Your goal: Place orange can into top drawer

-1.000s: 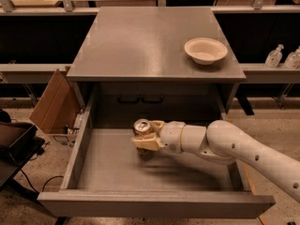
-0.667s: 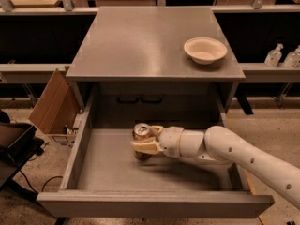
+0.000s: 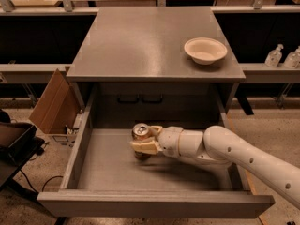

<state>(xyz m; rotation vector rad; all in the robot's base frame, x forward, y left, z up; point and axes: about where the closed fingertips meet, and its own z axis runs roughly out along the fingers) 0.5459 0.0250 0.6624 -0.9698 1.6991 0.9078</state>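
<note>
The tan fingers are opening around the orange can, which stands upright. The gripper is inside the pulled-out top drawer, near its middle, and the white arm reaches in from the right. A white bowl sits on the grey table above.

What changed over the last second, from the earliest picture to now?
The gripper, earlier shut on the can, sank slightly toward the drawer floor and drifted a touch left. The can is now being let go. The drawer stayed open; the bowl on the cabinet did not move.
</note>
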